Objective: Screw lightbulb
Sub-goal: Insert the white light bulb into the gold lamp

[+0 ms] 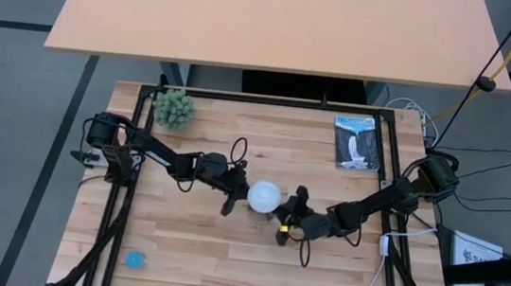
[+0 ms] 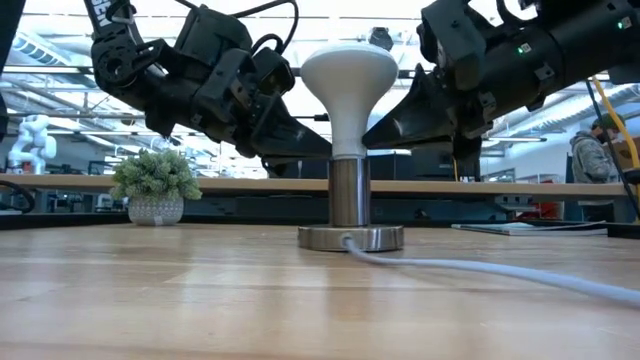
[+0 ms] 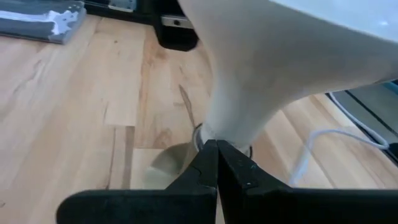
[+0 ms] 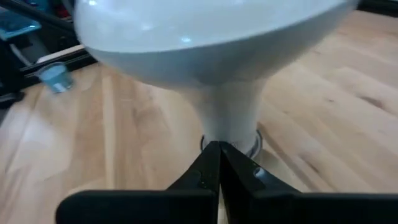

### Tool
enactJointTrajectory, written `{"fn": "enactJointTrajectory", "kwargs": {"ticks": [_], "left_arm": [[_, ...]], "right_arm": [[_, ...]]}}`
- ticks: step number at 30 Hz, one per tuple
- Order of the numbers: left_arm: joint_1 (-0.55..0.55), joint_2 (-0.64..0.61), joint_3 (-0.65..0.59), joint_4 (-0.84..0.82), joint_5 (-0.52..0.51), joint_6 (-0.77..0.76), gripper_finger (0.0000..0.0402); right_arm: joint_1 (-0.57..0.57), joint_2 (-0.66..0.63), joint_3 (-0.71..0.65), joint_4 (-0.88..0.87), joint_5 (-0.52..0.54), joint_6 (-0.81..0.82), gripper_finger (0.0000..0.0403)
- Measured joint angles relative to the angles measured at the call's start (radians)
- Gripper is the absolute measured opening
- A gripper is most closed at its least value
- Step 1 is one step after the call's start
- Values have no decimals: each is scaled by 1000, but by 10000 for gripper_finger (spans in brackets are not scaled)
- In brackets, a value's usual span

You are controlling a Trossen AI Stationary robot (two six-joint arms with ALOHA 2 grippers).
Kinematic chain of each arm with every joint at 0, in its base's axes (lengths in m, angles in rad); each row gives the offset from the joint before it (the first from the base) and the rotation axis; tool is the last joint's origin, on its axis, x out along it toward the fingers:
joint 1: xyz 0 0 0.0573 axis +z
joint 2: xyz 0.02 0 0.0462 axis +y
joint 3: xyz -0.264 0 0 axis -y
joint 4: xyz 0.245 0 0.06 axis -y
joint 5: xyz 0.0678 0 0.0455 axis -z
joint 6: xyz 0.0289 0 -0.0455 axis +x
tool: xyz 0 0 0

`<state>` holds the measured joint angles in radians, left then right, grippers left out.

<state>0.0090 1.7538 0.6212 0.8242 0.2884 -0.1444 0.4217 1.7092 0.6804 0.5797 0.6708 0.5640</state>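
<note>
The white frosted lightbulb point(image 2: 349, 75) stands upright, base down, in a silvery socket post point(image 2: 349, 190) on a round disc point(image 2: 350, 238) at mid-table; it also shows in the high view point(image 1: 264, 196). A white cord point(image 2: 480, 268) runs from the disc. My left gripper point(image 1: 233, 198) is shut at the bulb's left side. My right gripper point(image 1: 290, 215) is shut at its right side. Both tips are at the bulb's narrow neck, as the left wrist view point(image 3: 214, 144) and the right wrist view point(image 4: 216, 144) show. My left gripper lies with its shut fingertips point(image 2: 322, 148) against the bulb's narrow neck point(image 2: 338, 135), just above the socket. It comes from the table's left, slanting down. The bulb stays upright in the socket. My right gripper lies with its shut fingertips point(image 2: 372, 138) against the opposite side of the neck point(image 2: 360, 135). It comes from the table's right, slanting down.
A small potted plant point(image 1: 173, 108) stands at the far left and a magazine point(image 1: 357, 142) lies at the far right. A small blue object point(image 1: 135, 260) sits near the front left. A person point(image 2: 590, 160) stands in the room beyond.
</note>
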Motion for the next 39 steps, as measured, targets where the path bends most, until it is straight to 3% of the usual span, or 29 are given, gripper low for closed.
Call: {"fn": "enactJointTrajectory", "kwargs": {"ticks": [11, 19, 24, 31, 39], "left_arm": [[2, 0, 1, -39, -37, -8, 0], [-6, 0, 1, -84, 122, -48, 0], [-6, 0, 1, -82, 134, -59, 0], [-6, 0, 1, -45, 138, -50, 0], [-6, 0, 1, -13, 142, -30, 0]], "right_arm": [[1, 0, 2, 55, -154, -50, 0], [-1, 0, 2, -71, -135, 57, 0], [-2, -21, 2, -138, -106, 90, 0], [-3, -78, 2, -185, 61, 82, 0], [-22, -72, 1, -146, 18, 67, 0]]}}
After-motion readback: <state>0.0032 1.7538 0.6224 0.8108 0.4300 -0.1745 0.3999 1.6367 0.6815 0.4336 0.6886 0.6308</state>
